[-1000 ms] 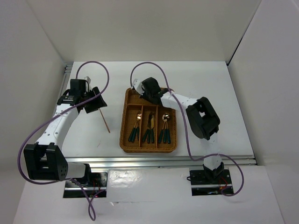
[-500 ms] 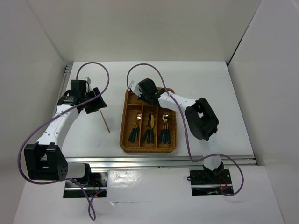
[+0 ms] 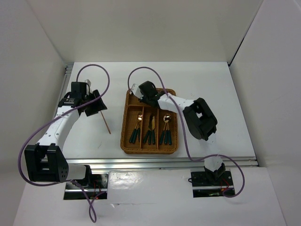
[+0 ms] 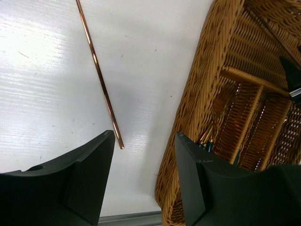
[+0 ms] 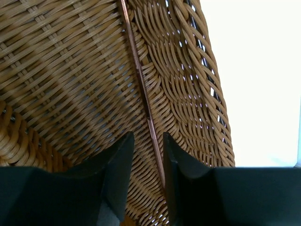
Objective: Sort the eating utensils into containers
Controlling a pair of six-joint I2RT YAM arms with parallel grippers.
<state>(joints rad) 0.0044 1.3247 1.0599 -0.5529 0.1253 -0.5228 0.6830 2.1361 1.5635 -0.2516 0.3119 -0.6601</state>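
Nearly all is sorted, I judge. One chopstick (image 4: 101,77) lies on the table (image 4: 47,94) left of the wicker tray (image 4: 197,94), with the part-open, empty fingers of the left gripper (image 4: 144,136) well above it. The three long slots (image 3: 151,113) each hold teal-handled utensils (image 3: 150,134); from above I cannot tell forks from spoons. In the far crosswise slot (image 5: 70,70) lies the second chopstick (image 5: 140,80), inside the narrow gap of the right gripper (image 5: 148,136), apparently not pinched.

From above, the right gripper (image 3: 145,92) hides the tray (image 3: 125,136) slot under it. The spoons and forks (image 3: 151,135) behind it are too small to tell apart. Ahead of the left gripper (image 4: 143,141), the table chopstick (image 4: 101,89) runs off the top edge. The tray chopstick (image 5: 141,80) slips out of sight between the right gripper's tips.
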